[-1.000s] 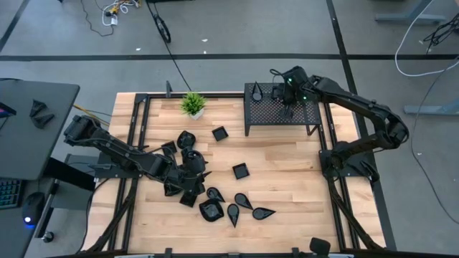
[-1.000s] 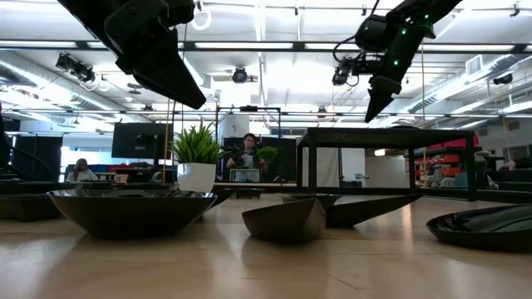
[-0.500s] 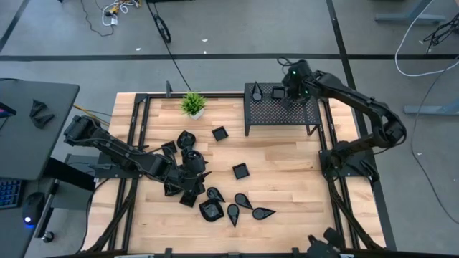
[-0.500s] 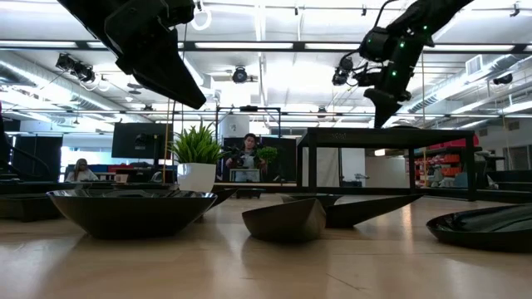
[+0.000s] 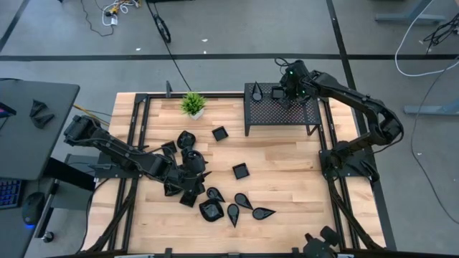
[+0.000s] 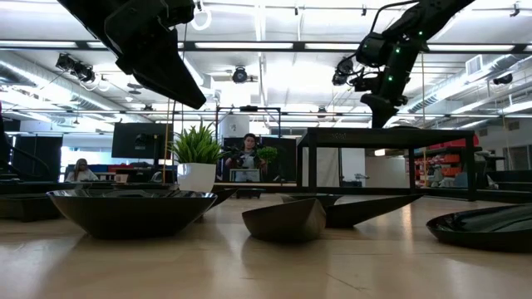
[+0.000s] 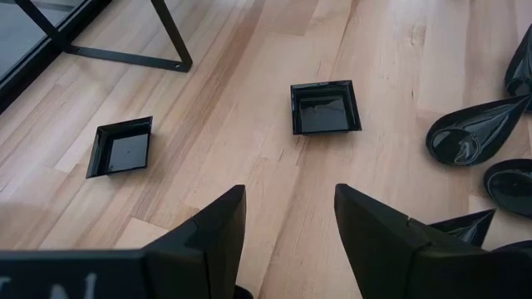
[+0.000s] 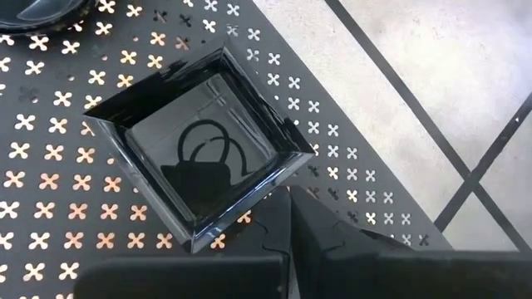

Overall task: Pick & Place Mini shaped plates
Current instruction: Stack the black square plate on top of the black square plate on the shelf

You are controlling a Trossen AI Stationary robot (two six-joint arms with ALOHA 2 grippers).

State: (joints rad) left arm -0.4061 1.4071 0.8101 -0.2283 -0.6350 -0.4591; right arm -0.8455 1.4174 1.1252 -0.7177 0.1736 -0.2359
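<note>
1. The right gripper (image 5: 285, 89) hangs over the rack (image 5: 282, 109), fingers pressed together and empty, their tips just beside a square plate (image 8: 199, 170) resting on the rack's perforated top.
2. A teardrop plate (image 5: 256, 91) lies on the rack's far-left corner.
3. The left gripper (image 7: 288, 218) hovers over the table (image 5: 287, 186) well left of the rack, fingers (image 7: 218, 224) spread and empty.
4. Two square plates (image 7: 325, 107) lie on the wood ahead of it; more plates cluster around it (image 5: 237, 208).
5. A potted plant (image 5: 193, 104) stands left of the rack.

Wooden table (image 5: 287, 179): plates (image 5: 240, 170), rack (image 5: 283, 107), plant (image 5: 193, 104)
</note>
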